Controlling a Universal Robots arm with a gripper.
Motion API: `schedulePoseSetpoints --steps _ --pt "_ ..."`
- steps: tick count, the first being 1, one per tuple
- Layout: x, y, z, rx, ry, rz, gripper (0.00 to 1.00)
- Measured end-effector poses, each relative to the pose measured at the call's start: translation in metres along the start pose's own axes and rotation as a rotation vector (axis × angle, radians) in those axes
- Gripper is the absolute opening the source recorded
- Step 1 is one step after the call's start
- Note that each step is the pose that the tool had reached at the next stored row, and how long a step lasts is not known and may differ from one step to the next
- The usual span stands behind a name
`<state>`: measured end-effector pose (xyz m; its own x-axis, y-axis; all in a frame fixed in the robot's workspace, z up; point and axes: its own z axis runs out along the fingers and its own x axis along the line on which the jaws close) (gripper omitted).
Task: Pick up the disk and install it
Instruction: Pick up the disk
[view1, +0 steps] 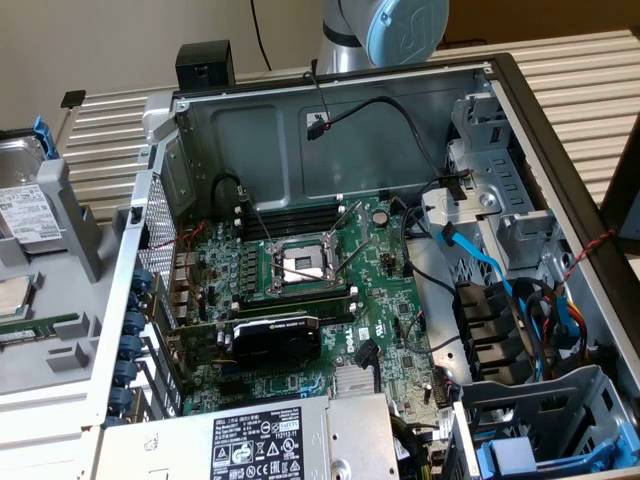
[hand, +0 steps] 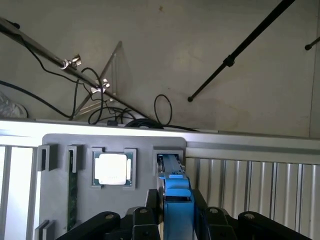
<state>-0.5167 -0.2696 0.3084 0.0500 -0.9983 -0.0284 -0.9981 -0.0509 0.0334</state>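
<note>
Wrist view: the claw (hand: 176, 207) was closed on the disk (hand: 176, 192). Its black fingers (hand: 201, 202) pressed against both outer faces of the blue carrier frame, and no gap was visible on either side.

The disk stood on edge between the fingers, seated in a narrow slot of the grey holder (hand: 65, 145). The slot walls lay just beside both faces of the disk, ahead of the fingertips, so sideways room was tight. The disk's upper edge stood free.

The processor chip (hand: 113, 168) lay flat in its own recess just beside the claw, apart from the disk, with a raised holder wall between them. A green memory stick (hand: 72, 195) stood in a slot beyond the chip, farther from the claw.

On the claw's other side, the holder's edge met the bare slatted desk (hand: 240, 175). Ahead of the claw, the holder ended at a straight rim just past the end of the slot.

Exterior view: the disk (view1: 25, 215) stood upright in the holder, outside the open computer case (view1: 330, 130). The case's open side faced up, and loose cables crossed its interior.
</note>
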Motion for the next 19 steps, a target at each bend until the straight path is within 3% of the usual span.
schedulePoseSetpoints --steps 16,19 --pt "0.0001 -0.0036 -0.0009 -0.0001 0.0006 0.000 0.38" --pt "0.0001 -0.0038 -0.0005 -0.0026 0.0005 0.000 0.36"
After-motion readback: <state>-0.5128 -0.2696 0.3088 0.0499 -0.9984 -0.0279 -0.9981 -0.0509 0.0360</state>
